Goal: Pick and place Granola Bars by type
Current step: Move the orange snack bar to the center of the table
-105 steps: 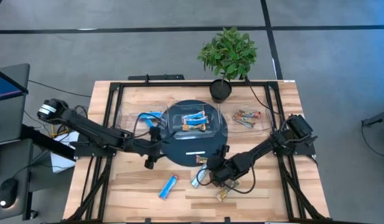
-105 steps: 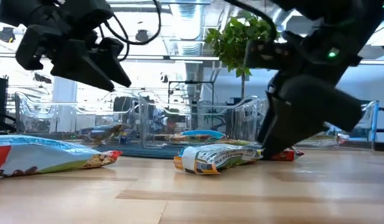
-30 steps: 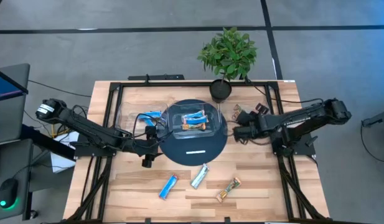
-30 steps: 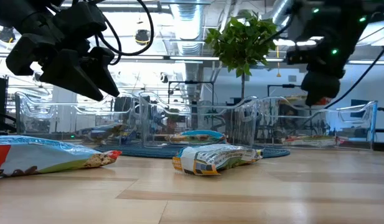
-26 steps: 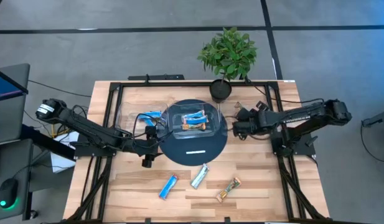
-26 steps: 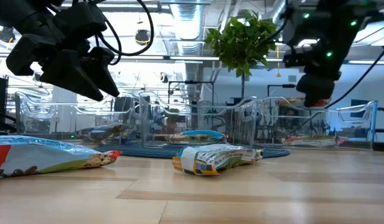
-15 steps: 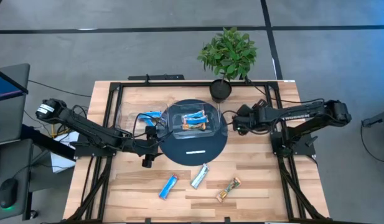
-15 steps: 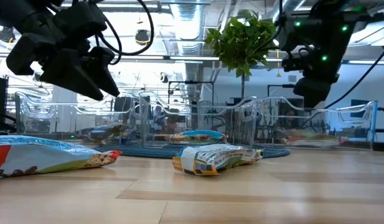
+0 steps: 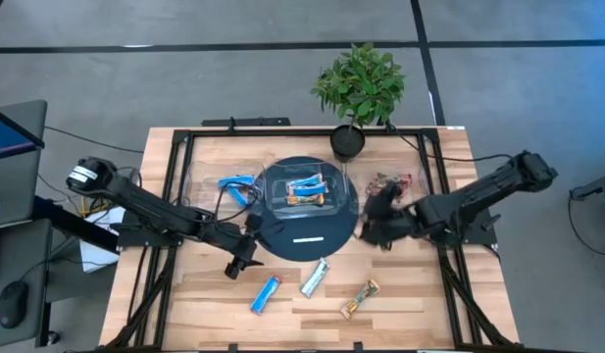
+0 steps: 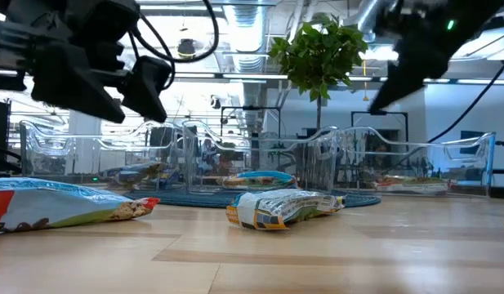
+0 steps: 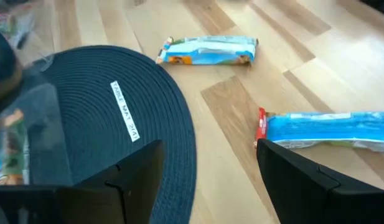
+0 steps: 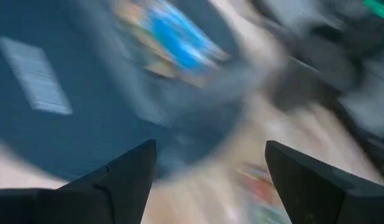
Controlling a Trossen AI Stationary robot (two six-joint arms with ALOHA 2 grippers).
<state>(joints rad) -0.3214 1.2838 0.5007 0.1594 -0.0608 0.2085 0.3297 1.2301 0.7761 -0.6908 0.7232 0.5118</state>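
Bars, loose, three: blue bar (image 9: 266,292), pale bar (image 9: 315,278), tan bar (image 9: 360,297) on front table (image 9: 420,294). Probably light, crinkly, slippery; pinch across mid-length. Left gripper (image 9: 241,265) and right gripper (image 9: 373,227) wide, empty.

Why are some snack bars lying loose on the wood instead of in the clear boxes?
Three wrapped granola bars lie askew on the bare wooden table: a blue one, a pale silver-green one and a tan one. They look unsorted rather than spilled; nothing appears damaged.
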